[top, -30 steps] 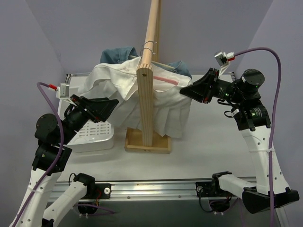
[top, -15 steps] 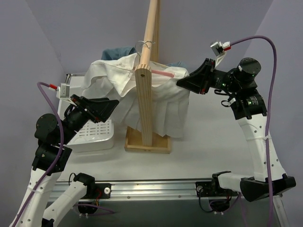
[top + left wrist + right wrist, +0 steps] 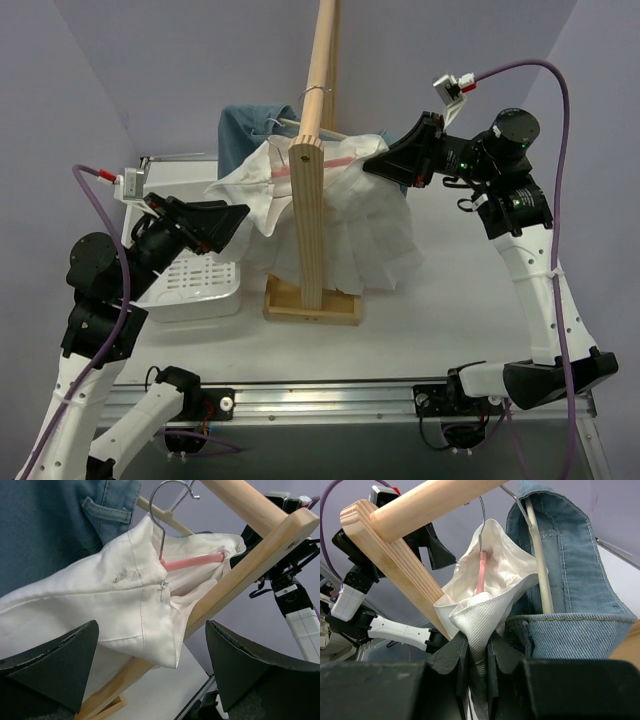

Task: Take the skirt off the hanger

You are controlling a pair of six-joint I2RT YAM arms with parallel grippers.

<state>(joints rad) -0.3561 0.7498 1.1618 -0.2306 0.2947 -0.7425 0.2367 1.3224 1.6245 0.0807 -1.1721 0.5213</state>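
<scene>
The white pleated skirt point(image 3: 350, 215) hangs bunched on the pink hanger point(image 3: 335, 160), whose wire hook is off the wooden rail point(image 3: 322, 60). My right gripper point(image 3: 378, 163) is shut on the skirt's right waistband end and holds it up beside the rail. In the right wrist view the white fabric point(image 3: 485, 615) is pinched between the jaws, with the pink hanger bar point(image 3: 481, 572) above. My left gripper point(image 3: 238, 217) is open and empty, close to the skirt's left side. In the left wrist view the skirt point(image 3: 90, 605) and pink hanger point(image 3: 192, 561) lie ahead of the open fingers point(image 3: 55, 662).
A blue denim garment point(image 3: 245, 135) on an off-white hanger point(image 3: 540, 555) hangs behind the skirt on the rail. The wooden stand post point(image 3: 308, 230) rises from a base point(image 3: 312, 305) at mid-table. A white perforated tray point(image 3: 200, 285) lies at the left.
My right gripper has risen and moved left with the skirt's end, gathering the skirt toward the rail. The skirt's left side slid right, uncovering more denim. The left gripper rose slightly.
</scene>
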